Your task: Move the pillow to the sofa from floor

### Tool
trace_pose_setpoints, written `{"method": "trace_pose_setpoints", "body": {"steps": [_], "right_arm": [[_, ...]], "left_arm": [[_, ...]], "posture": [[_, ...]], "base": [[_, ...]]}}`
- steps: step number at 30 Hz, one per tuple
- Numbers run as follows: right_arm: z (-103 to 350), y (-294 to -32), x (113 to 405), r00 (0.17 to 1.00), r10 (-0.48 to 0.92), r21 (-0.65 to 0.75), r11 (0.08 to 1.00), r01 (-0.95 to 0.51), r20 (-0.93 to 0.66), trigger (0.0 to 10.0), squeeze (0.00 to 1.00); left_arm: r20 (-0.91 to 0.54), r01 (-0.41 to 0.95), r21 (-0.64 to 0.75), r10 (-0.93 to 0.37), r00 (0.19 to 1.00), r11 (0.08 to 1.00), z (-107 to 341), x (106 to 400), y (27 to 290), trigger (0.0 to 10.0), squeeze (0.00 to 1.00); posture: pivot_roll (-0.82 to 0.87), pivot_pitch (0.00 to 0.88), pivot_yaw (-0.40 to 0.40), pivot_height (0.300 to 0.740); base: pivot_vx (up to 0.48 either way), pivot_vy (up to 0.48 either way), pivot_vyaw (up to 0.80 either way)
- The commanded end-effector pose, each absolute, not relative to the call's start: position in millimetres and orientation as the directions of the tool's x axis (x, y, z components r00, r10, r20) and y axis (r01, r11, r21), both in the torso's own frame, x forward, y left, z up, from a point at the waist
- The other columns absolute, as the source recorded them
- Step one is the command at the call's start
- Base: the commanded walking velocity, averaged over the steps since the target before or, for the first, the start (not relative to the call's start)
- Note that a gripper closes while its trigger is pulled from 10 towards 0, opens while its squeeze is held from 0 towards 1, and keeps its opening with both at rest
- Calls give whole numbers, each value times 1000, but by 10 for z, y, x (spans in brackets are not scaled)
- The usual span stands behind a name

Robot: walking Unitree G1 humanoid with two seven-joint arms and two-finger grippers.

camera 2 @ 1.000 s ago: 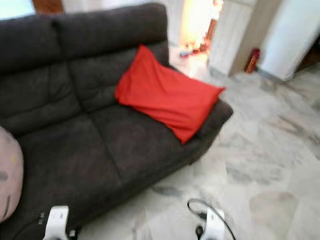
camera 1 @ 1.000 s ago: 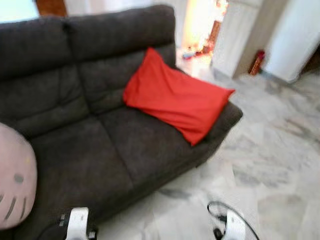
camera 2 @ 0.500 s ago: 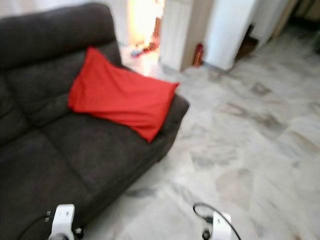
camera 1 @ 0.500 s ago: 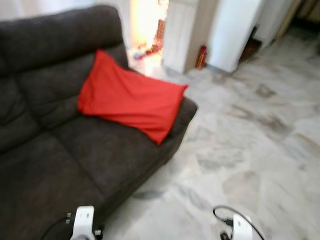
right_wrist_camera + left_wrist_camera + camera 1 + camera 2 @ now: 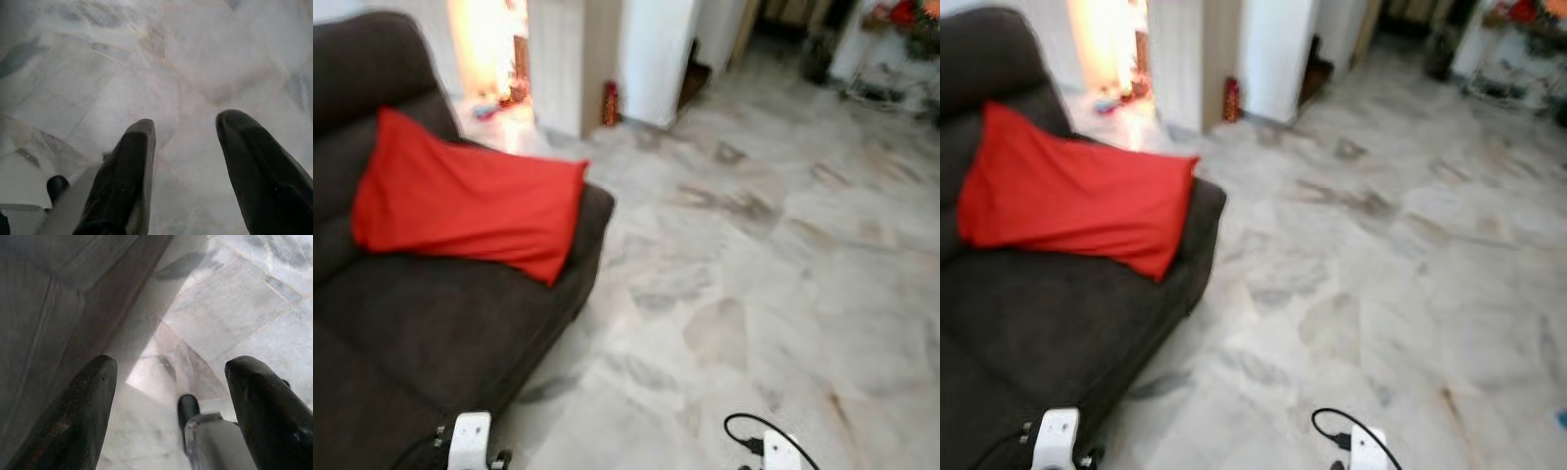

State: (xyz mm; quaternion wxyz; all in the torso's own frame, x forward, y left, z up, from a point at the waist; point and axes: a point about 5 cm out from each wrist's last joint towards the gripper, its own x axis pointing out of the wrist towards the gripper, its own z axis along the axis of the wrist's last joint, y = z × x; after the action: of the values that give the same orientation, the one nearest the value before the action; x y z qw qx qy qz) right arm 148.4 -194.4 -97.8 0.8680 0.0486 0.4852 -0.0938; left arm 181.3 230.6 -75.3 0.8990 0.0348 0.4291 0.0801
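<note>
Swinging right, the head camera is sliding the dark sofa [image 5: 440, 323] toward the left edge.
Its red pillow [image 5: 460, 201] is lying on the far seat end; left gripper [image 5: 168, 396] and right gripper [image 5: 183, 161] are hanging spread wide over marble floor [image 5: 773, 264].

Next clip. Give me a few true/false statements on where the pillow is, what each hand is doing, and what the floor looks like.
1. The red pillow lies on the sofa. True.
2. The left hand grips the pillow. False: its fingers are apart with nothing between them, above the floor by the sofa's base.
3. The right hand is open over the floor. True.
4. The floor is wooden. False: it is pale marble tile.
5. The pillow sits at the sofa's end nearest the open floor. True.
</note>
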Motion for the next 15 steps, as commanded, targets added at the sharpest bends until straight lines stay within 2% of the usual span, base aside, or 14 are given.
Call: {"method": "trace_pose_setpoints", "body": {"steps": [1,10,12,15], "right_arm": [[-969,-1978,1494,513,-125,-13,976,216,-849,10000,0],[-979,-1956,1480,508,-123,-12,976,217,-853,10000,0],[-980,-1958,1475,508,-123,-10,976,219,-852,10000,0],[-970,-1971,1491,519,-125,-5,974,226,-845,10000,0]], "left_arm": [[-770,-101,125,161,618,987,-759,1816,2278,10000,0],[-762,-119,109,160,627,987,-748,1835,2279,10000,0],[-764,-118,105,156,626,987,-751,1833,2269,10000,0],[-760,-126,88,148,633,988,-752,1839,2246,10000,0]], "posture": [[38,0,-46,740],[43,0,-47,740],[43,0,-48,740],[42,0,-52,740]], "base": [[0,0,-712],[0,0,-711],[0,0,-494],[0,0,0]]}}
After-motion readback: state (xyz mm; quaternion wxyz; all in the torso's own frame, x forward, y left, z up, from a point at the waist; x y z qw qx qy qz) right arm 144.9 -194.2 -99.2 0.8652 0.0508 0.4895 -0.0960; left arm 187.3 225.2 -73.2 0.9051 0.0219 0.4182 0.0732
